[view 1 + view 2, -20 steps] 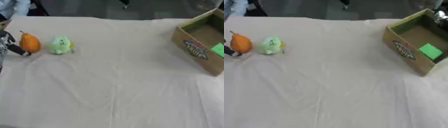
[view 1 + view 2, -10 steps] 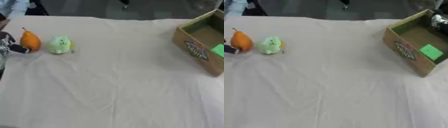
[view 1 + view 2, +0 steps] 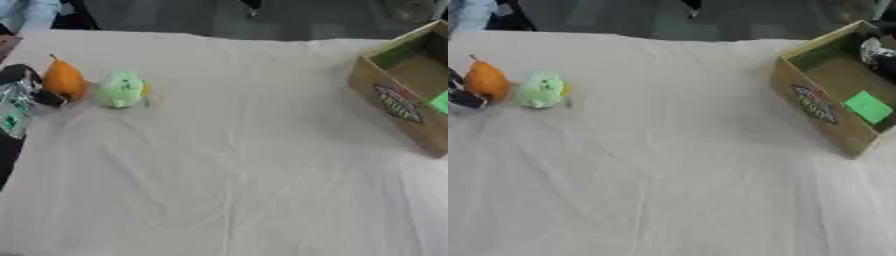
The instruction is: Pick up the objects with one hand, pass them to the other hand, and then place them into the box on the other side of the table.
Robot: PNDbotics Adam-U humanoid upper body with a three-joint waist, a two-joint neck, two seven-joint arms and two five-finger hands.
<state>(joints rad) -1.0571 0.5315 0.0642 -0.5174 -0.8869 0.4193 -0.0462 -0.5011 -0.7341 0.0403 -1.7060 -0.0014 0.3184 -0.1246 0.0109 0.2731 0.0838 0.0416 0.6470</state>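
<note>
Fingers (image 3: pixel 45 97) blurred beside orange pear (image 3: pixel 64 81)

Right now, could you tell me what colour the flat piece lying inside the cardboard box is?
Bright green; the flat piece shows best in the right eye view, inside the box.

Wrinkled pale cloth (image 3: pixel 236 170) over the table, dark floor (image 3: pixel 219 17) beyond its far edge.

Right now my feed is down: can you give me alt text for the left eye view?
The left hand sits at the left edge, touching an orange pear, with a green toy just right of it. An open box lies at the right edge of the white cloth.
</note>
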